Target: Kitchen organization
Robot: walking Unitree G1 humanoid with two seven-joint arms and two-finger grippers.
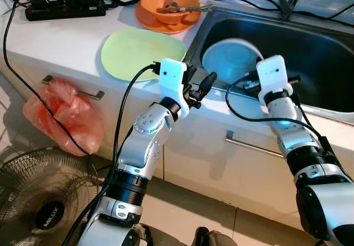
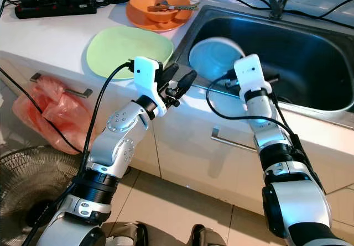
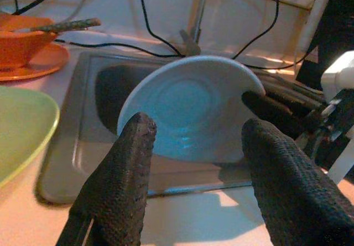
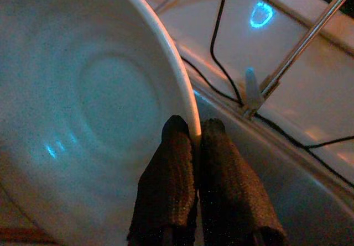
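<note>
A pale blue plate (image 1: 229,58) is held tilted on edge over the left end of the steel sink (image 1: 326,47). My right gripper (image 4: 196,129) is shut on its rim, one finger on each face of the plate (image 4: 83,108). My left gripper (image 1: 202,87) hovers open at the counter's front edge beside the sink, its fingers (image 3: 124,163) pointing at the plate (image 3: 191,110) and apart from it. A light green plate (image 1: 142,52) lies flat on the white counter to the left of the sink.
An orange bowl (image 1: 168,8) with a utensil sits on an orange plate behind the green one. A black power strip (image 1: 63,5) and cables lie at the back left. A red plastic bag (image 1: 63,116) hangs from a cabinet handle; a floor fan (image 1: 38,202) stands below.
</note>
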